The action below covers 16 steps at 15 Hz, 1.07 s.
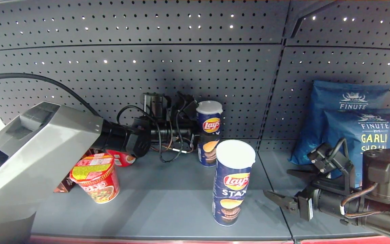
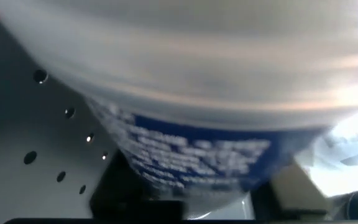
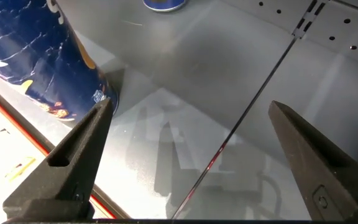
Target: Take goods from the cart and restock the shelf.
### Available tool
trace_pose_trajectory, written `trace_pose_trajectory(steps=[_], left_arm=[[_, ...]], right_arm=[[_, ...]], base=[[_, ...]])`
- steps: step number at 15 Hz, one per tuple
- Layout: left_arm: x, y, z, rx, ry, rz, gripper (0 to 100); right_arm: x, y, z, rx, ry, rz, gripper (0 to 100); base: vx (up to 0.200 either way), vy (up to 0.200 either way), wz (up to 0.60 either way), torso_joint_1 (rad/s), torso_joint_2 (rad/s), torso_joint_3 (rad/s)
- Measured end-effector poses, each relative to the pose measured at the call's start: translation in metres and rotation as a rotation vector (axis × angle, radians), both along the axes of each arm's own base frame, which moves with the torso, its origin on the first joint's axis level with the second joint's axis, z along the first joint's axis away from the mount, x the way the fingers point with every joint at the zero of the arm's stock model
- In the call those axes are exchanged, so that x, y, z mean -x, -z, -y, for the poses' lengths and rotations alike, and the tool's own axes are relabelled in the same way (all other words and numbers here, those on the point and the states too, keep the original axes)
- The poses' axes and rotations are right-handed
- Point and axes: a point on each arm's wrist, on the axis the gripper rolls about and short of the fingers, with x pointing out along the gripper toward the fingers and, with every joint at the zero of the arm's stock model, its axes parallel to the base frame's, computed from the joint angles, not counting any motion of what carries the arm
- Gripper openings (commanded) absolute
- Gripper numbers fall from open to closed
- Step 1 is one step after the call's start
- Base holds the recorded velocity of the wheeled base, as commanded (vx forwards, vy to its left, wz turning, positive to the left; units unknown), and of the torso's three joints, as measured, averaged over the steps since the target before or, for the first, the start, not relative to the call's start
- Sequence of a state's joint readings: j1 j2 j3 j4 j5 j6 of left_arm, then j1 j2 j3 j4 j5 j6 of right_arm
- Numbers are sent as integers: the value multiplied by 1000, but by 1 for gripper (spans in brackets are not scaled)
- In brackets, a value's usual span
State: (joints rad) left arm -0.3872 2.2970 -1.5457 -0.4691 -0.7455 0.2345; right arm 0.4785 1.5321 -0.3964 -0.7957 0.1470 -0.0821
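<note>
Dark pegboard shelf (image 1: 168,203), already part stocked. Had the left hand (image 1: 195,130) opening round a chips can (image 1: 209,118), standing on the shelf. Right hand (image 1: 284,189) hung wide open and empty, front can (image 1: 234,183) just beside it. Noodle cup (image 1: 96,178) back by the left wrist. Looked mid-job: release left, then more goods to fetch.

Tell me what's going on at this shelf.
The left gripper is opening around a chip can at the back of the shelf, by the pegboard. A second chip can stands nearer the front. The right gripper hangs open beside it, holding nothing, in front of the blue snack bags.
</note>
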Motion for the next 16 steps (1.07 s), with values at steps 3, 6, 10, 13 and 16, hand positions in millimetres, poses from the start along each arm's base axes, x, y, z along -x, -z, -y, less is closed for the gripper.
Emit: trace_pose_trajectory(steps=[3, 6, 10, 13, 16], left_arm=[[2, 4, 4, -5, 4, -9, 100], [11, 6, 2, -23, -14, -34, 100], [47, -6, -17, -63, -84, -71, 100], [78, -27, -36, -83, -174, -61, 100], [108, -41, -56, -99, -261, -63, 100]], right_arm=[[1, 2, 1, 4, 1, -6, 100], [4, 7, 2, 16, 1, -25, 100], [10, 18, 5, 45, 7, -66, 100], [11, 22, 6, 58, 16, -79, 100], [11, 23, 6, 86, 73, -74, 100]], base=[[0, 0, 0, 0, 0, 0], [0, 0, 0, 0, 0, 0], [0, 0, 0, 0, 0, 0], [0, 0, 0, 0, 0, 0], [0, 0, 0, 0, 0, 0]])
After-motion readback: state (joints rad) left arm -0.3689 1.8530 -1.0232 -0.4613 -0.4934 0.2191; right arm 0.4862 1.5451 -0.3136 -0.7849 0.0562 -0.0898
